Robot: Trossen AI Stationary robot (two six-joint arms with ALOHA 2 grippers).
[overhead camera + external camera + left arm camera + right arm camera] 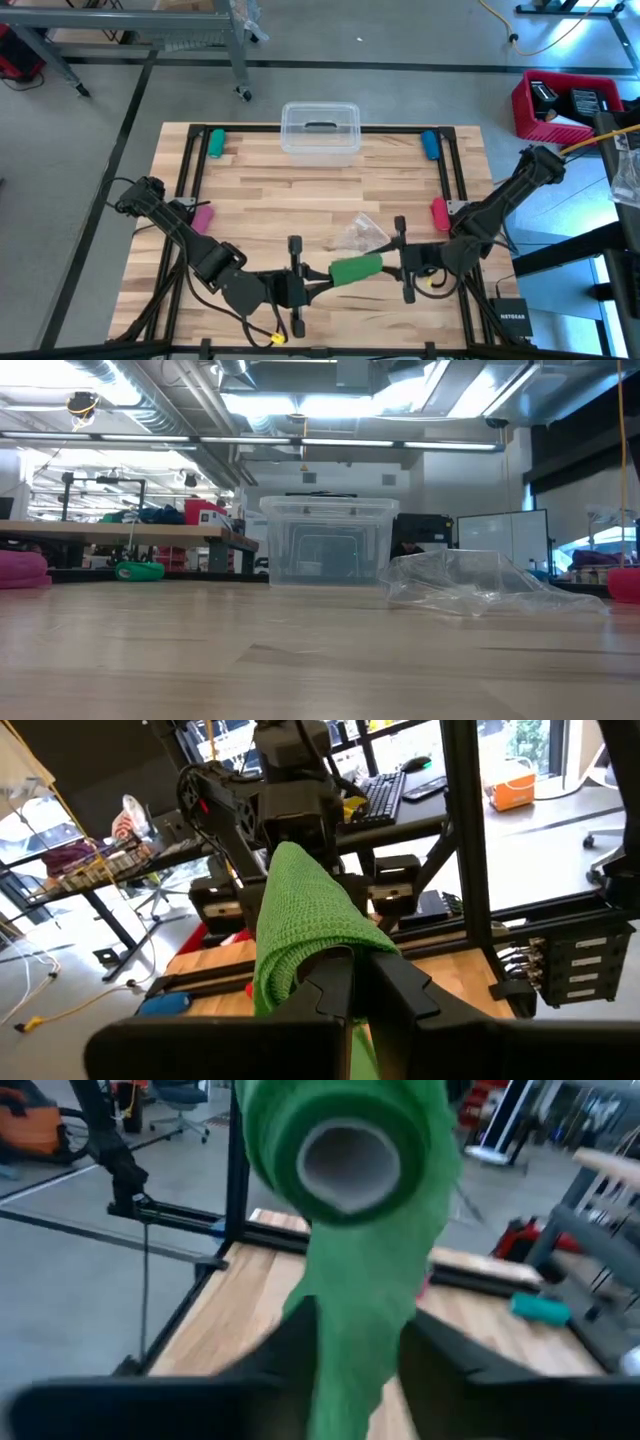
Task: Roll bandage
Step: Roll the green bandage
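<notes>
Green fabric, the bandage (355,269), hangs between the two grippers near the front edge of the wooden table (320,190), just in front of the crumpled clear plastic bag (358,236). In the high view it reads as a short, thick green bundle lying across the gap between the arms. The left gripper (318,285) comes in from the left side and its fingers are pressed together on one end of the bandage; in the left wrist view the knitted cloth (300,925) drapes up and over the closed dark fingers (345,985). The right gripper (392,265) meets the bandage from the opposite side. In the right wrist view the strip (350,1295) runs down between the right fingers (440,1350), which stand narrow on either side of it and seem to clasp it, and above them the bandage is wound around a pale tube whose open end faces the camera.

At the far edge of the table stands a clear lidded storage box (320,131). A green cylinder (216,143) lies near the far left corner and a blue one (430,145) near the far right; a pink cylinder (202,217) sits at the left side and a red one (439,212) at the right. The low view shows the box (328,541), the bag (480,584), the table top and the pink and red cylinders
</notes>
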